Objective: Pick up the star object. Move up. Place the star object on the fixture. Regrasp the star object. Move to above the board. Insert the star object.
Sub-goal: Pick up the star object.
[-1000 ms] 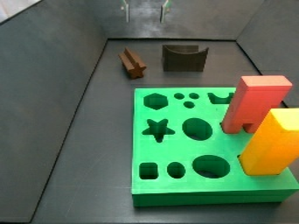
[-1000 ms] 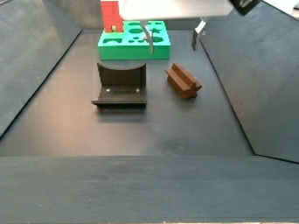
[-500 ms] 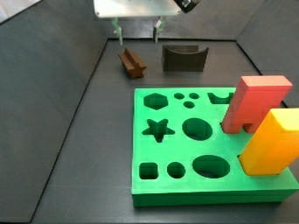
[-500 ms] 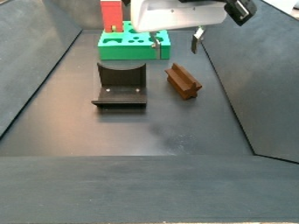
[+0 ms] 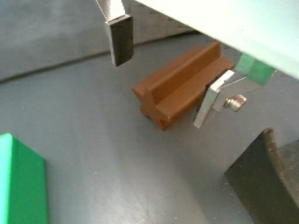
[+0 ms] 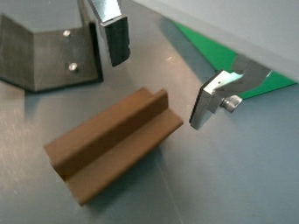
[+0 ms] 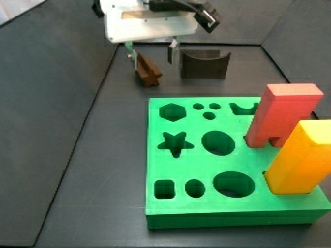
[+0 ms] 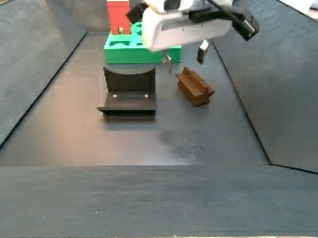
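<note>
End effector (image 5: 163, 79) lowered; open above star object (image 5: 181, 83).

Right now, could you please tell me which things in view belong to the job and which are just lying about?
Belong to the job:
star object, lying on the floor
fixture
board
end effector, open, above the star object

Just lying about:
red block, in the board
yellow-orange block, in the board

End effector (image 5: 163, 74) low near the floor, fingers (image 6: 114, 42) spread apart, pointing down
</note>
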